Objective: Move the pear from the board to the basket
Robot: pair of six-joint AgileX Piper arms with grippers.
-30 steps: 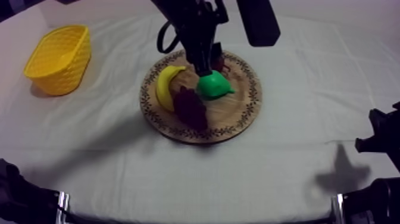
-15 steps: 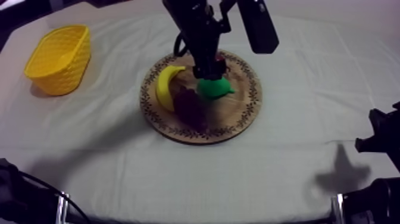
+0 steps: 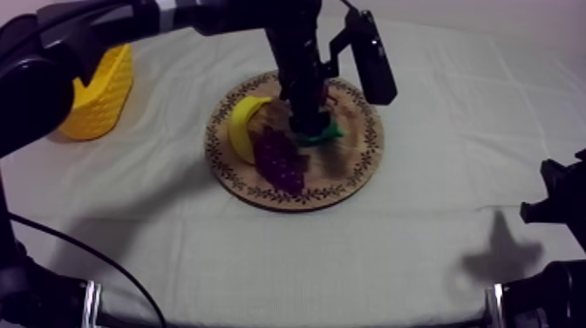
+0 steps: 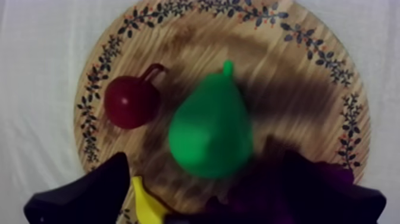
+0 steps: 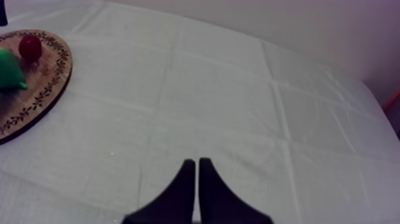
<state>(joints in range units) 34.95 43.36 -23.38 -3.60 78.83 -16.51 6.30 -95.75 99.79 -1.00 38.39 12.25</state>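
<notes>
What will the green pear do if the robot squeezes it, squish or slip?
It probably won't squish: the pear looks like smooth, hard toy plastic. Its rounded sides could slip between the left gripper's fingers, so gripping the fat part seems safest. Lying on its side on the wooden board, it might roll if nudged.

Green pear (image 4: 211, 134) (stem toward the rim) mid wooden board (image 4: 297, 77), yellow basket (image 3: 100, 100) well apart.

The pear (image 4: 211, 134) is green, the small red fruit (image 4: 131, 102) glossy, the banana (image 3: 240, 126) yellow, the grapes (image 3: 279, 161) purple. The brown-grained board (image 4: 297, 71) has a rim of dark leaf sprigs. The basket (image 3: 100, 105) is yellow and the cloth (image 5: 226, 101) grey-white.
</notes>
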